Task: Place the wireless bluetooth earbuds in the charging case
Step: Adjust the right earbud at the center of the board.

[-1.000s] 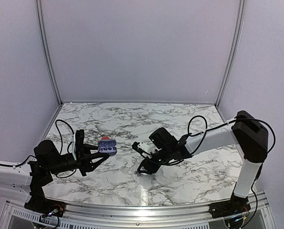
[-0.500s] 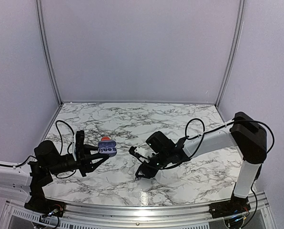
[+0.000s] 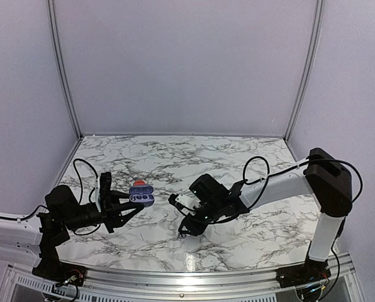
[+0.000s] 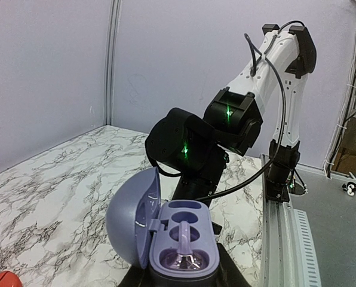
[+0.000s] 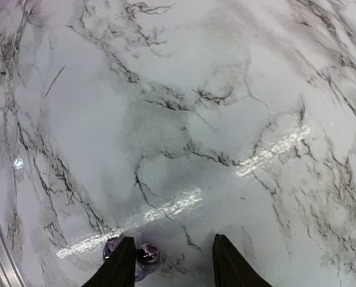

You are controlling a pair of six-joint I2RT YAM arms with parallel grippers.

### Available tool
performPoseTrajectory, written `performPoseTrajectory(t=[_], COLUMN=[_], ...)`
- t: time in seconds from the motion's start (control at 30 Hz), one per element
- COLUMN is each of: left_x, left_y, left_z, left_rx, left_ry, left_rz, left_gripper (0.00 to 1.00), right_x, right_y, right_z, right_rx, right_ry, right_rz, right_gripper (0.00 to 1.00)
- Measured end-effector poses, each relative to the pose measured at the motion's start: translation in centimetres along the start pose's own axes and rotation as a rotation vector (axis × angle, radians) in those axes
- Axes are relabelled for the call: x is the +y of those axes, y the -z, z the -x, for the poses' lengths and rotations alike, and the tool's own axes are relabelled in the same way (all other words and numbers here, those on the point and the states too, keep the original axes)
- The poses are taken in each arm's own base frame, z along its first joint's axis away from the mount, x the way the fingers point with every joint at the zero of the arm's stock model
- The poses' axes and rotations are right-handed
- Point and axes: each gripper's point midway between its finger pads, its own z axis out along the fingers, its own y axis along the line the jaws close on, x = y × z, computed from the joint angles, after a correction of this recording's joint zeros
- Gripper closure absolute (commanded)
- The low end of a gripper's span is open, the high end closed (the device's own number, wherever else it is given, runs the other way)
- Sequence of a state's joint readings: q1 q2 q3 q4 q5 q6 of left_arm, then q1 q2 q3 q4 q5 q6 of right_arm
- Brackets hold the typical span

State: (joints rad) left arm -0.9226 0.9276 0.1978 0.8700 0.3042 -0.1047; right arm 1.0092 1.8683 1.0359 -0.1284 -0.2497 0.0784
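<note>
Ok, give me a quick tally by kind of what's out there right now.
Purple charging case, open, in the left pincer: 1
Glossy earbuds on the table beside the right pincer: 2
Red object, kind unclear: 1
Total: 4

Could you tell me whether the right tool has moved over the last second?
Yes: the right tool has slid left, nearer the charging case, which stayed put.

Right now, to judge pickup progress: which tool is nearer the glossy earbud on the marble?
Right. The right tool is directly over the earbud, which lies just inside its open jaws. The left tool is away to the side, holding the open charging case.
</note>
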Motion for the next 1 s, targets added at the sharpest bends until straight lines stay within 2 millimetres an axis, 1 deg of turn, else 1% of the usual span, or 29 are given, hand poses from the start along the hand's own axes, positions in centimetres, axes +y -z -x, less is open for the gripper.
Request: performPoseTrajectory(t=[0.13,0.2,0.27,0.33,0.43,0.53,0.6,0.7,0.77,0.87,1.0], left_x=[0.0,0.0,0.0,0.0,0.0,0.0,0.0,0.0,0.0,0.0,0.0], left_y=[0.0,0.0,0.0,0.0,0.0,0.0,0.0,0.0,0.0,0.0,0.0], left_z=[0.0,0.0,0.0,0.0,0.0,0.0,0.0,0.0,0.0,0.0,0.0], left_rx=[0.0,0.0,0.0,0.0,0.0,0.0,0.0,0.0,0.0,0.0,0.0], left_ry=[0.0,0.0,0.0,0.0,0.0,0.0,0.0,0.0,0.0,-0.001,-0.001], left_rz=[0.0,0.0,0.0,0.0,0.0,0.0,0.0,0.0,0.0,0.0,0.0], left_gripper=[1.0,1.0,1.0,1.0,1.0,1.0,1.0,1.0,1.0,1.0,1.0], right_x=[-1.0,-1.2,-1.1,-0.8,0.1,1.1,1.2,1.0,0.6,0.0,-1.5], right_y=[1.1,2.1,3.2,4.1,4.3,3.2,2.4,1.5,1.2,1.3,1.7], right_z=[0.1,0.6,1.4,1.9,2.2,1.2,0.2,-1.5,-2.2,-2.4,-2.7], right_rx=[0.002,-0.013,-0.044,-0.07,-0.081,-0.049,-0.018,0.039,0.061,0.06,0.062], right_ry=[-0.013,-0.022,-0.028,-0.037,-0.038,-0.039,-0.041,-0.051,-0.063,-0.081,-0.108], right_rz=[-0.063,-0.089,-0.104,-0.11,-0.111,-0.119,-0.141,-0.195,-0.227,-0.271,-0.326], right_gripper=[0.35,0.24,0.1,0.02,0.01,0.01,0.01,0.01,0.01,0.01,0.01])
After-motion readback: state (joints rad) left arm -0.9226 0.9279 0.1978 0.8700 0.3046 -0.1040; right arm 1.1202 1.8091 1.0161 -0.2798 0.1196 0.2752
